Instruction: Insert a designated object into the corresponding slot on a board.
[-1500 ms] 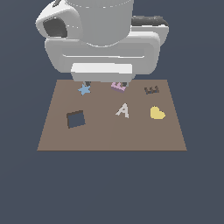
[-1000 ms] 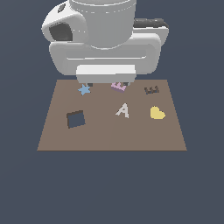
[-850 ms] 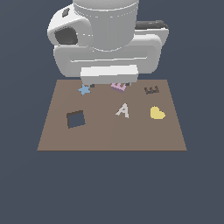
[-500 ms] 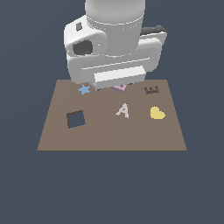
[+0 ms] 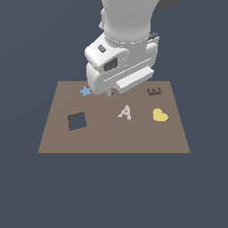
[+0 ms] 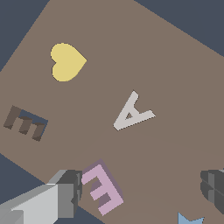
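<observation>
While the pink E block lies unheld on the board's far edge, spread fingers are still being lined up above it for grasping.

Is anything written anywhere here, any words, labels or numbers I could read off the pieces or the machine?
No printed words, labels, brands or numbers show in either view.
"A": not print, just the white block shaped as that letter, lying on the board.
"E": likewise the pink block itself, and a matching E-shaped slot.
</observation>
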